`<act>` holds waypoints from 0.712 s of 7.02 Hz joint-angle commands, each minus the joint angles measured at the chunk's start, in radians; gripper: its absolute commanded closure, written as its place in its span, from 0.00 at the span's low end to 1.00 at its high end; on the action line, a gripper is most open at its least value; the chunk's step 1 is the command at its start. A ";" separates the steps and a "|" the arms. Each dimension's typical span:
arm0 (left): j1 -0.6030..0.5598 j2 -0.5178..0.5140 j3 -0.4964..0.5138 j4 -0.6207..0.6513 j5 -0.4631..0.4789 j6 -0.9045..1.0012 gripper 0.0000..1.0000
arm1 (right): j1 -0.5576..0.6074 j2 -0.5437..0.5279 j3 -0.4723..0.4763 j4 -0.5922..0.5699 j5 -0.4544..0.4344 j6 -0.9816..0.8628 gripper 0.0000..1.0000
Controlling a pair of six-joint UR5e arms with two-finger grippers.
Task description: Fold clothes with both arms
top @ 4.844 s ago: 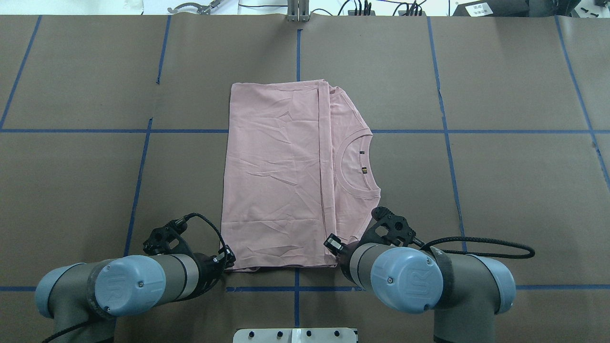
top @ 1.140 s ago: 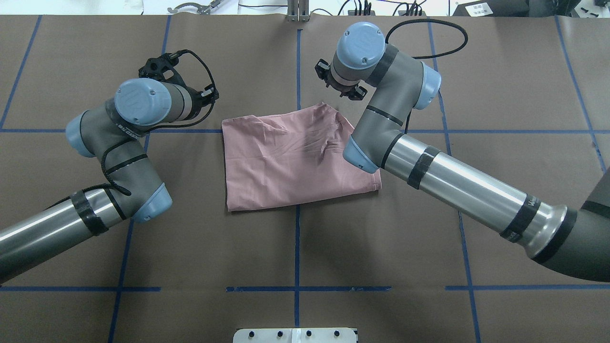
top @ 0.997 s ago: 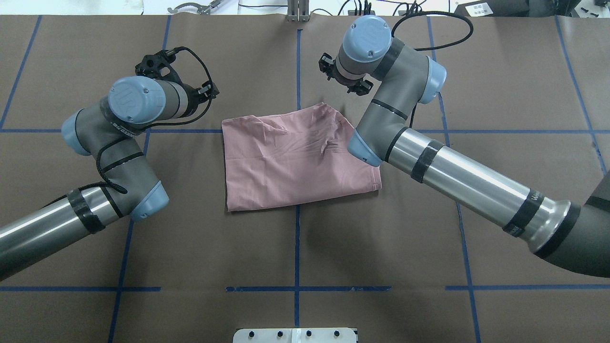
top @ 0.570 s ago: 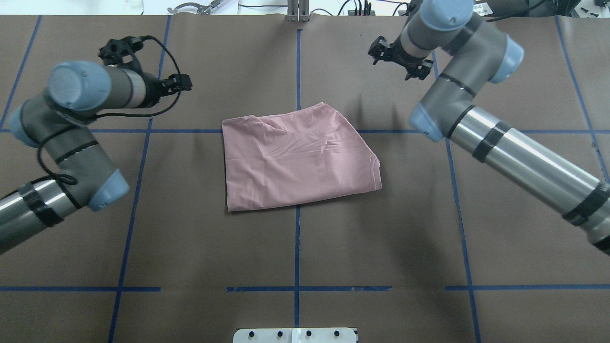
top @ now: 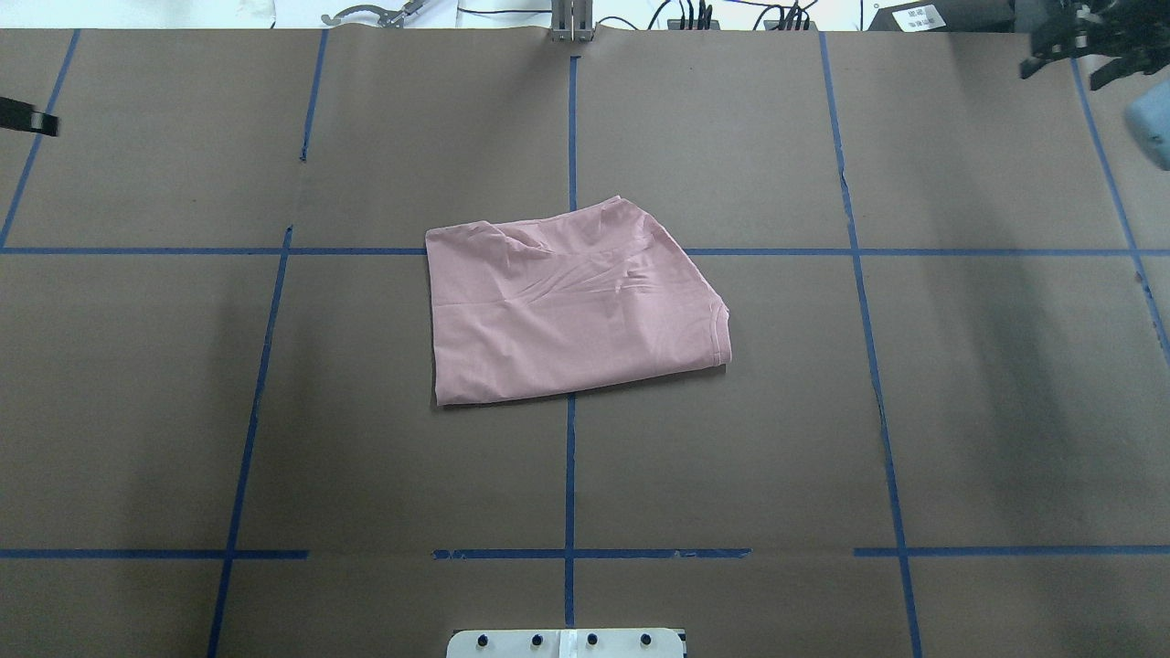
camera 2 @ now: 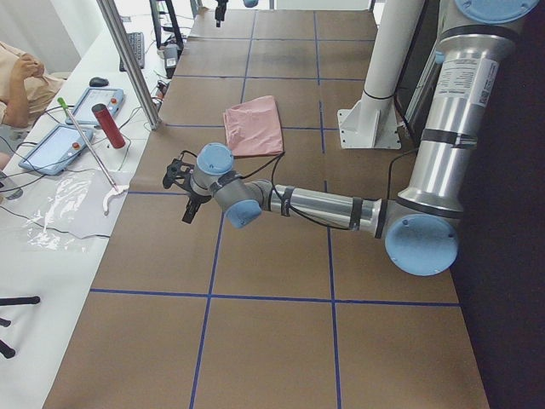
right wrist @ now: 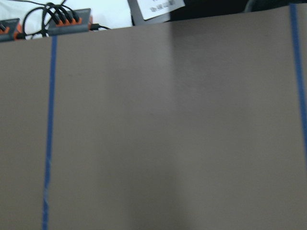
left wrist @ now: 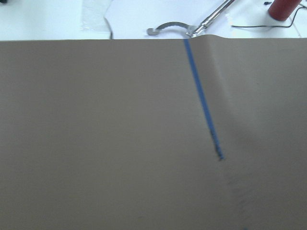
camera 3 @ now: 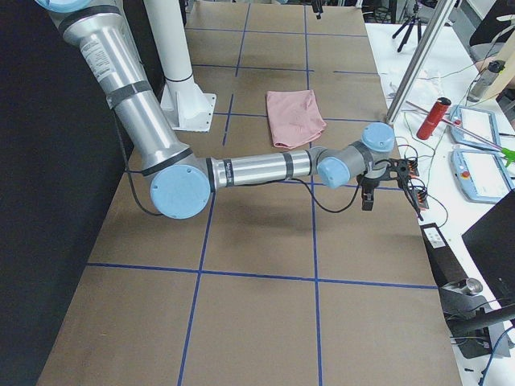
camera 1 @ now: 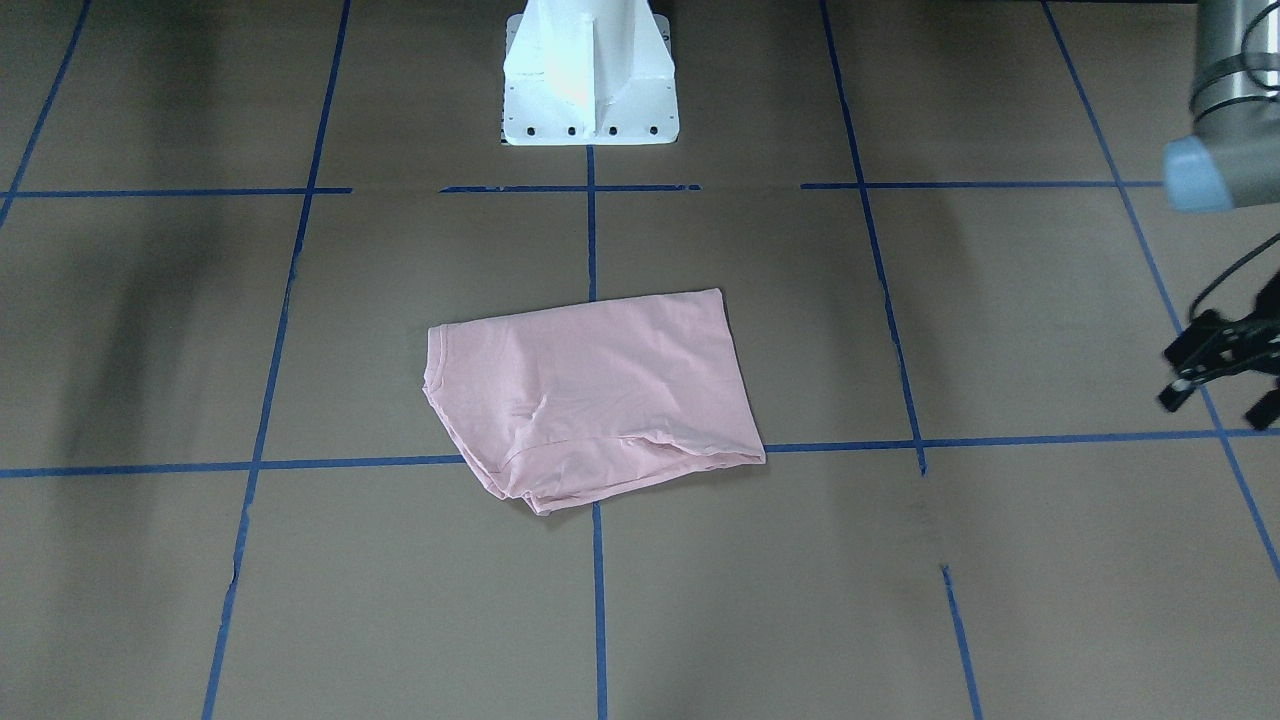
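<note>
The clothes are one pale pink T-shirt [top: 571, 302], folded into a rough rectangle at the table's middle with its plain side up; no print shows. The neckband sits at its right end. In the front-facing view the T-shirt [camera 1: 590, 400] lies free of both arms. My left gripper [camera 1: 1220, 400] hangs open and empty far out on my left, well clear of the cloth. My right gripper [top: 1069, 59] is open and empty over the far right corner. Both wrist views show brown table cover and blue tape.
The white pedestal base [camera 1: 588, 75] stands at the near edge. Blue tape lines grid the brown cover. Beyond the far edge are cables [top: 695, 14], a metal post [camera 2: 128, 60], a red cylinder [camera 2: 108, 125], tablets and a seated person's arm [camera 2: 21, 81].
Both arms have swung outward from the T-shirt's far edge to the table's sides. The T-shirt, folded in half since the oldest frame, has lain still for the last second.
</note>
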 commanded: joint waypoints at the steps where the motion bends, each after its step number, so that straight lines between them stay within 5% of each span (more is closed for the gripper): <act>1: -0.211 0.136 -0.003 0.091 -0.123 0.414 0.00 | 0.147 -0.202 0.198 -0.222 0.051 -0.371 0.00; 3: -0.221 0.134 -0.023 0.403 -0.090 0.542 0.00 | 0.191 -0.327 0.252 -0.237 0.049 -0.488 0.00; 5: -0.228 0.148 -0.170 0.653 -0.086 0.567 0.00 | 0.136 -0.356 0.286 -0.281 0.046 -0.492 0.00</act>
